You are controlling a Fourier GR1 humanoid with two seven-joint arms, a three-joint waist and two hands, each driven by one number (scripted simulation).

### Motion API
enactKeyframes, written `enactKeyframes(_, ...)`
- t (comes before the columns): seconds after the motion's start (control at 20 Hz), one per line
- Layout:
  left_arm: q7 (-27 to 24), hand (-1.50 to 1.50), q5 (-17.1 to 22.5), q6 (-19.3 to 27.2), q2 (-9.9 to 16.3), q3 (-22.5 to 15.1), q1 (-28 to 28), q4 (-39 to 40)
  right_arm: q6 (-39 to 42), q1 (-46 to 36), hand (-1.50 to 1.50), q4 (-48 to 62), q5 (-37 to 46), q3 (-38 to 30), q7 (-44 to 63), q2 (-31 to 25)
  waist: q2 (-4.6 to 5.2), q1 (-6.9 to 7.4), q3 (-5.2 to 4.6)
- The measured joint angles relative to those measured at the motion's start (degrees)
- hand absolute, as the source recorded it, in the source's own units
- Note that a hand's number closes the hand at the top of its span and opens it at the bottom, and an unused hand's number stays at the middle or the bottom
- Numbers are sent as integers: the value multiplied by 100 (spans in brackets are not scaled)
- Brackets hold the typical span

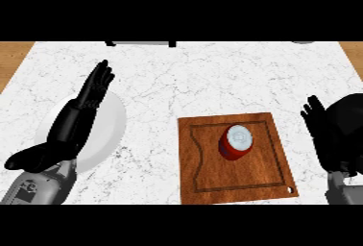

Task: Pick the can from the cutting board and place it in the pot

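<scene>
Stretched flat over a white plate (113,126), the left hand (79,115) lies with its fingers straight and close together, holding nothing. Beneath everything runs a white marble counter (212,77), with a strip of wooden floor showing at each upper corner. One wooden cutting board (234,187) sits right of the plate, and on it stands one red can (236,141) with a pale lid, well apart from the left hand. Further right, the right hand (319,129) is raised with fingers straight and relaxed, near the board's right edge but not touching the can. Behind it sits one dark pot (351,115), partly cut off by the view's edge.
</scene>
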Motion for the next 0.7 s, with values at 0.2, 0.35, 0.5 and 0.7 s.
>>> enactKeyframes(0.2,96,0,139,120,-48,247,14,58,1113,-767,150,-163,-459,100,-110,-186,14,173,44)
enactKeyframes(0.35,189,0,233,253,-131,380,47,171,1903,-1432,150,-514,-461,228,-370,-538,5,421,29)
enactKeyframes(0.5,323,0,383,389,-226,574,16,331,2519,-1859,-150,-268,-6,202,-1052,-1094,80,406,47)
enactKeyframes(0.7,441,0,503,480,-259,772,-75,454,3482,-2067,-150,88,408,269,-2458,-1519,124,333,75)
